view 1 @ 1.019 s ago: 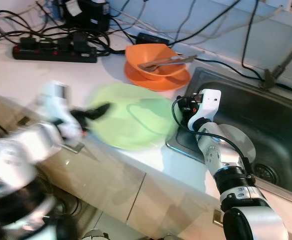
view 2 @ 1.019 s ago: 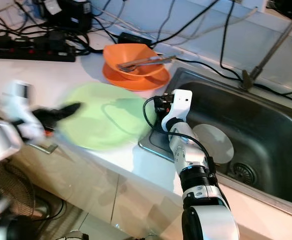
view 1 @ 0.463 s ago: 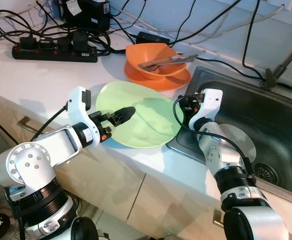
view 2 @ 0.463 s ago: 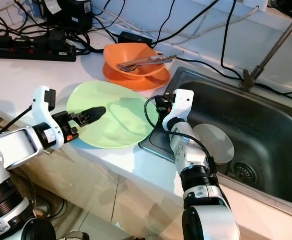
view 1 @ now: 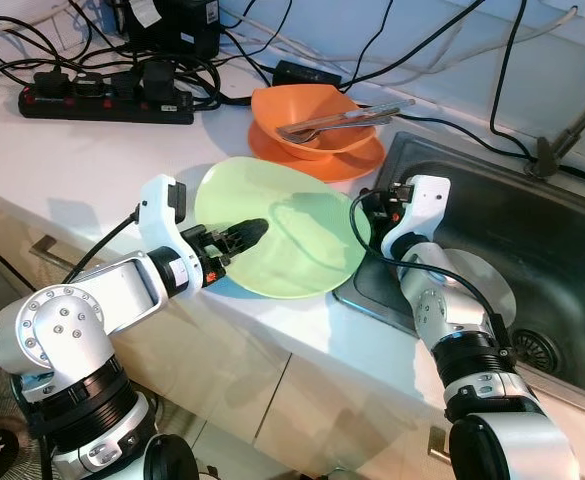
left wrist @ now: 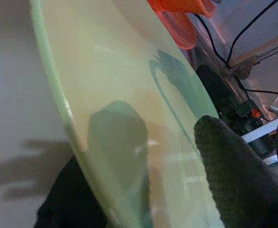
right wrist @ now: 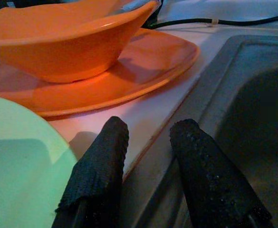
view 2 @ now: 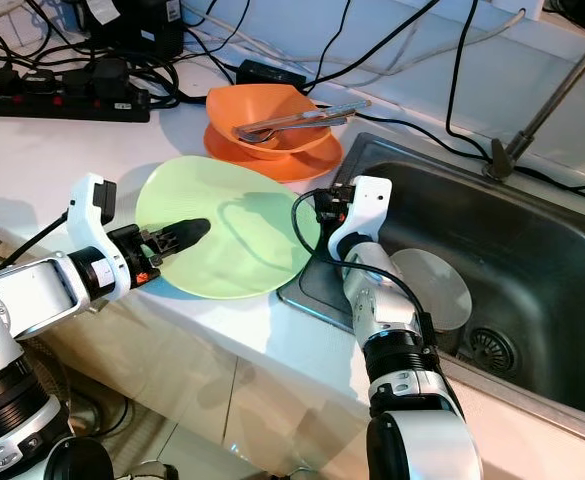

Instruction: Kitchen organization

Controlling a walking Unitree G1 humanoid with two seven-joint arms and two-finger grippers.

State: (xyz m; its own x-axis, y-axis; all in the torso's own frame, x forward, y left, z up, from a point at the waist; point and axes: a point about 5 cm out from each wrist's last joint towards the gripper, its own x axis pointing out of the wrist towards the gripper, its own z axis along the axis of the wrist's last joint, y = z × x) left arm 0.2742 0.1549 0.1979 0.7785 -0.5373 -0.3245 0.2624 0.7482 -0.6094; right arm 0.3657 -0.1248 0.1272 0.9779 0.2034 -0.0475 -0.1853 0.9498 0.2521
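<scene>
A round green plate point(view 1: 302, 225) lies on the white counter beside the sink, its right rim over the sink's edge. My left gripper point(view 1: 240, 237) is open around the plate's near left rim; in the left wrist view the plate point(left wrist: 124, 80) sits between the two black fingers point(left wrist: 229, 161). My right gripper point(view 1: 369, 206) hovers at the sink's left edge by the plate's right rim, open and holding nothing. Its fingertips point(right wrist: 105, 142) point toward an orange bowl point(right wrist: 67, 42) standing on an orange plate point(right wrist: 143, 66).
Metal utensils point(view 1: 337, 118) rest in the orange bowl point(view 1: 302, 105) behind the green plate. A white plate point(view 1: 497, 290) lies in the steel sink point(view 1: 552, 215). A black power strip point(view 1: 102, 103) and tangled cables run along the back of the counter. The faucet point(view 1: 572, 125) stands at far right.
My left arm swung in from the left and put its open fingers around the green plate's rim. The plate has shifted slightly toward the sink. The right arm has barely moved.
</scene>
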